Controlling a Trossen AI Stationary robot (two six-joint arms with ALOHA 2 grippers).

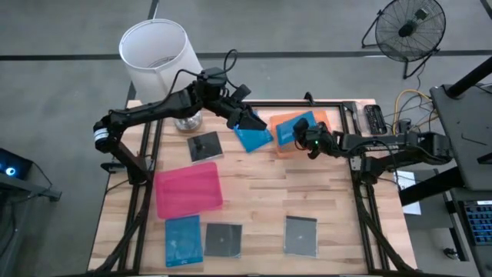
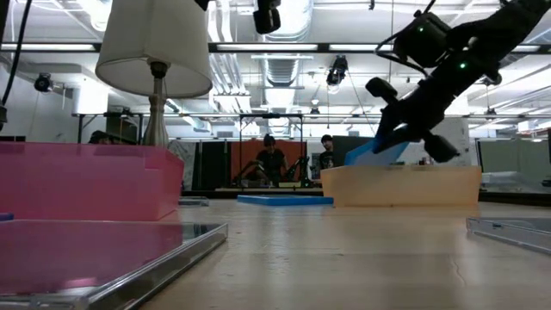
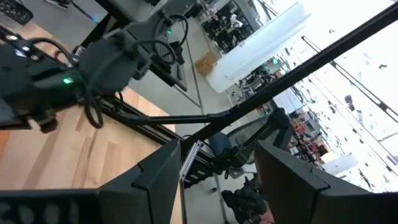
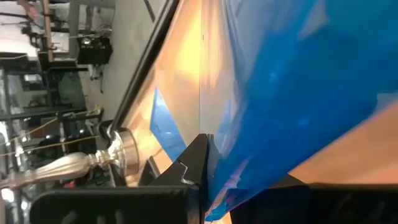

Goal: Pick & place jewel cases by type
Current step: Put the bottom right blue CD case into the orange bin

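My right gripper [image 1: 310, 141] is shut on a translucent blue jewel case [image 1: 294, 128] above the orange tray [image 1: 334, 120]. A second blue case [image 1: 254, 138] lies flat on the table just left of that tray. My left gripper [image 1: 244, 115] hovers open above this case, pointing level, with nothing between its fingers [image 3: 155, 174]. A dark case [image 1: 204, 146] lies farther left. Near the front edge lie a blue case [image 1: 183, 240] and two dark cases [image 1: 224, 239] [image 1: 300, 235]. My right gripper pinches the blue case between its two fingers [image 4: 194, 163] at the case's edge [image 4: 239, 177] nearest the table's right side. The fingers slant down from the table's right. The case tilts, its free end [image 2: 362, 157] lowest at the tray's rim; whether it touches the tray I cannot tell.
A pink tray [image 1: 189, 190] sits at the centre left of the table. A lamp with a white shade [image 1: 157, 54] stands at the far left corner, close behind my left arm. Bare wood lies between the orange tray and the front row of cases.
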